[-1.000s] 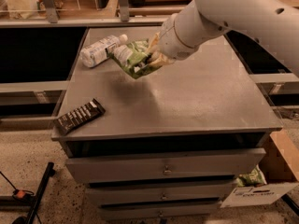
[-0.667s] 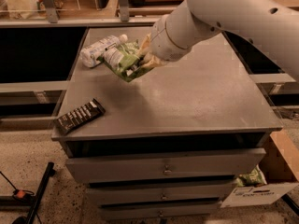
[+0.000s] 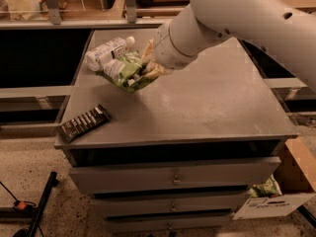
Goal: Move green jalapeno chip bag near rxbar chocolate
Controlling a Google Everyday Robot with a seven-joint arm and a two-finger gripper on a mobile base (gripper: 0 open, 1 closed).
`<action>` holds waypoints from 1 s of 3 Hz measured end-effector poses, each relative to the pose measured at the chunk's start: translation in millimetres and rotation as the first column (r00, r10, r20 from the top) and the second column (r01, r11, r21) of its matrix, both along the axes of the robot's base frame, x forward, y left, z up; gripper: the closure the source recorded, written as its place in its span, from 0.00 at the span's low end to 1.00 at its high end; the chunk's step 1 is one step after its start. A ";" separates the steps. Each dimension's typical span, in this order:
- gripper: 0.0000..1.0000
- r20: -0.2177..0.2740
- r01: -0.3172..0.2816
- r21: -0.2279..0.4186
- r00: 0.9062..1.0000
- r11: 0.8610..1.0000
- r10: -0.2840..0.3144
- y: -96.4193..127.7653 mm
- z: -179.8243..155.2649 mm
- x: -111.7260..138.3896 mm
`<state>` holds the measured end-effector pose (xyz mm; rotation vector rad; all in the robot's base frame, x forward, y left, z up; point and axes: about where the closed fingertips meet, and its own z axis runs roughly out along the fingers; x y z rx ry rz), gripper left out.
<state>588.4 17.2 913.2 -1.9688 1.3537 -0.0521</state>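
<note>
We are releasing the green jalapeno chip bag [image 3: 121, 71] further left than a second ago, our hand [image 3: 144, 73] opening at its right side, above the tabletop [image 3: 212, 107] just in front of the bottle [image 3: 105, 52]. The rxbar chocolate [image 3: 83, 123] is lying apart at the front-left corner, so we are judging it best to release the bag here, not onto it.

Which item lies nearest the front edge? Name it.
The dark rxbar chocolate; the bottle lies at the back, the green jalapeno chip bag in the gripper beside it.
</note>
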 end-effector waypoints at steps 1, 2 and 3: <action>0.12 0.001 -0.002 -0.001 1.000 1.000 0.002 1.2 0.7 -1.0; 0.00 0.003 -0.004 -0.002 1.000 1.000 0.004 2.3 1.4 -1.9; 0.00 0.003 -0.004 -0.002 1.000 1.000 0.004 2.3 1.5 -2.0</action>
